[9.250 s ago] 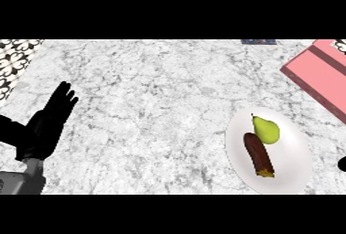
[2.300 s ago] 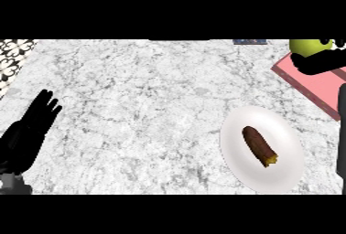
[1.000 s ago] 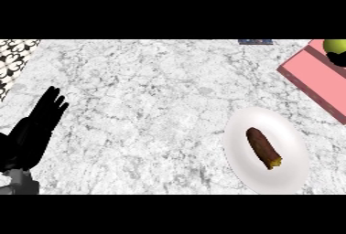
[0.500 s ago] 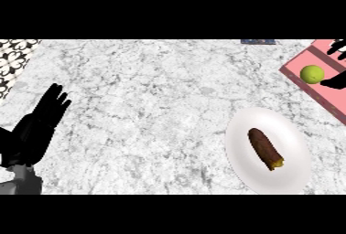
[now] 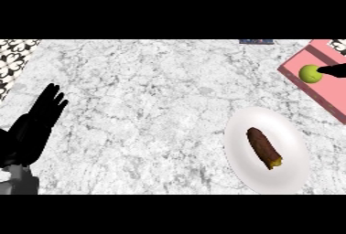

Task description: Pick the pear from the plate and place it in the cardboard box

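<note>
Pear (image 5: 310,73) lies in the pink box (image 5: 324,87), a right hand (image 5: 332,70) fingertip touching it, finger spread unclear, while the left hand (image 5: 34,132) rests open, fingers straight.

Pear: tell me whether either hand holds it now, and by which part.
Neither hand holds it. The pear lies in the box, with a right hand fingertip at its side; the rest of that hand is out of view. The left hand rests open.

Green pear (image 5: 310,73) on the pink box (image 5: 323,87); brown item with a yellow tip (image 5: 263,148) on the white plate (image 5: 292,178). Counter (image 5: 148,105) grey-white marble. My left hand (image 5: 37,130) is black.
</note>
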You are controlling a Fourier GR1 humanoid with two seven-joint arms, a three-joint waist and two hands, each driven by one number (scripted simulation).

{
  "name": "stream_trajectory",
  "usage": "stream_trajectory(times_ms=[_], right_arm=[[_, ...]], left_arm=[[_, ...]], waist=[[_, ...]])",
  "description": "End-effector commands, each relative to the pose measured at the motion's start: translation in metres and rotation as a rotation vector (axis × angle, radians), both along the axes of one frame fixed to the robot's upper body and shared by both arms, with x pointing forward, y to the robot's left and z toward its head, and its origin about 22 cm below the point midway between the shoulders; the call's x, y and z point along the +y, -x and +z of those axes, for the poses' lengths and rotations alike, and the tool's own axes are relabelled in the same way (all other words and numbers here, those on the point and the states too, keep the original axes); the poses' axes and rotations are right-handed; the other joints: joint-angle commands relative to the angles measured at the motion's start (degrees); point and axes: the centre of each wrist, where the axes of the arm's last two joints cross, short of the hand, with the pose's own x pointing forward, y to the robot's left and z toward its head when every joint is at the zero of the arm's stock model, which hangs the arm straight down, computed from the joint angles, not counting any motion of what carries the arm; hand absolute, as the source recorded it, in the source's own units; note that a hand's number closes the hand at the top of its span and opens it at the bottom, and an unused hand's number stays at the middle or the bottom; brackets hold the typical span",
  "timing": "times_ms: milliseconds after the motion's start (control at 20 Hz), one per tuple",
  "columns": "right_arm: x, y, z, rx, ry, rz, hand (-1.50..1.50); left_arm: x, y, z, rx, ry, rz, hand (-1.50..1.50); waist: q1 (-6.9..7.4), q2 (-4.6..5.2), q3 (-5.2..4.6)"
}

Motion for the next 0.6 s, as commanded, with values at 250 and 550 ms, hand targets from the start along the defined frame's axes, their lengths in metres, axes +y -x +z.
stream_trajectory(times_ms=[250, 550], right_arm=[[-0.066, 0.042, 0.015, -0.196, -0.287, -0.108, -1.50], [-0.108, 0.077, 0.037, -0.237, -0.362, -0.124, -1.50]], left_arm=[[0.011, 0.006, -0.002, 0.017, -0.009, -0.002, 0.00], [0.008, -0.001, 0.013, -0.007, 0.006, -0.010, 0.00]], waist=[[-0.28, -0.09, -0.06], [0.22, 0.18, 0.01]])
